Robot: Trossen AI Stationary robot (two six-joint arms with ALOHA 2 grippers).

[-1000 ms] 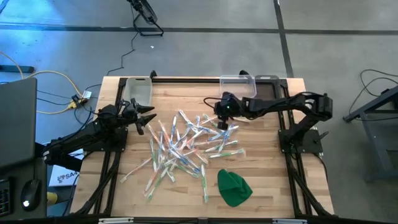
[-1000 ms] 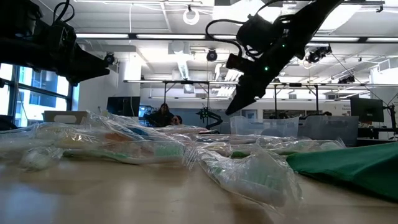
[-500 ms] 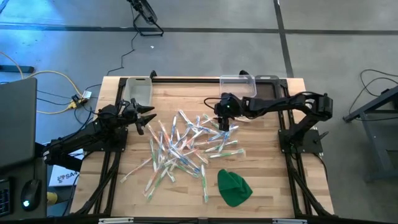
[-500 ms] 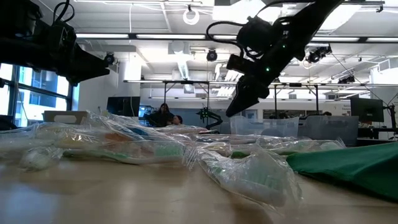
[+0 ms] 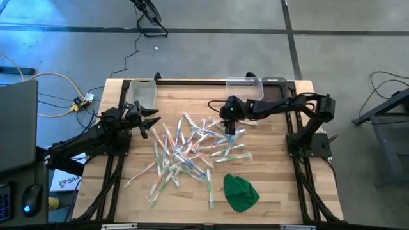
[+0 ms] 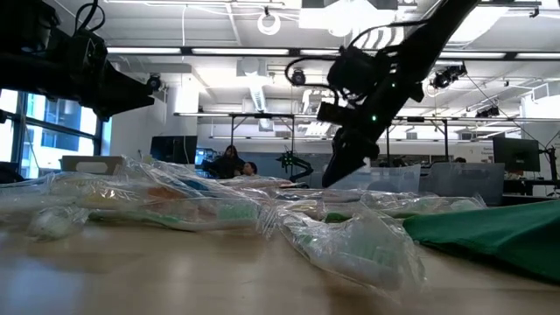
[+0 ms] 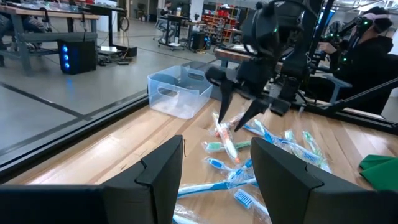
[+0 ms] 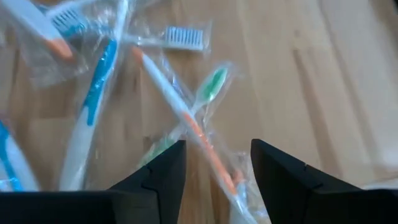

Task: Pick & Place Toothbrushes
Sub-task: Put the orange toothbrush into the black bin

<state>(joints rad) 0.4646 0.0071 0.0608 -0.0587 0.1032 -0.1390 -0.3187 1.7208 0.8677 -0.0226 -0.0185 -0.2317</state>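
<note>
High view: wrapped toothbrushes (image 5: 192,150) lie in a loose crisscross heap mid-table on the wooden table (image 5: 281,185), just below and to the left-arm side of the right gripper (image 5: 228,126), which hangs over the heap's far edge; left gripper (image 5: 148,121) waits beside the heap's other end, fingers spread, nothing btwn them. A clear plastic bin (image 5: 245,86) sits behind the right gripper, a second clear bin (image 5: 142,93) behind the left; green cloth (image 5: 241,192) lies well apart from both, at the near edge. Low view: right gripper (image 6: 337,175) points down, tips just above the pile, not seen touching. Crinkled glossy film covers each brush; bristle heads blocky. Left wrist view: right gripper (image 7: 234,115) seen fwd of the left jaws, fingers parted in a V straddling an orange-accented toothbrush (image 7: 225,140); nothing gripped yet. Right wrist view: that orange-accented toothbrush (image 8: 186,134) runs diagonally btwn the open jaws, crossed by a green-accented toothbrush (image 8: 208,90), a blue-accented toothbrush (image 8: 93,93) off to one side. Handling, as judged: stems thin, rigid, slick in wrap; film may slip or drag a neighbour. Best lower straight, centre the orange stem btwn the pads, away from the crossing point, close across the stem's width, lift slowly and check only one comes.
</note>
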